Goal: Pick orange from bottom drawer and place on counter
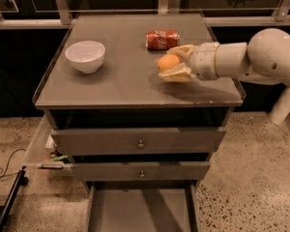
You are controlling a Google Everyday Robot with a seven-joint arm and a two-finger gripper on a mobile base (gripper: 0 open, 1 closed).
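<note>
My gripper (pixel 173 63) reaches in from the right over the counter (pixel 121 76). It is shut on the orange (pixel 167 62), a small round fruit held between the two pale fingers, low over the counter's right half. The bottom drawer (pixel 140 211) is pulled out at the bottom of the view, its flat grey floor bare.
A white bowl (pixel 85 56) stands on the counter's left. A red crushed soda can (pixel 162 39) lies at the back, just behind the gripper. Two closed grey drawers with round knobs (pixel 140 144) sit above the open one. Cables lie on the floor at left.
</note>
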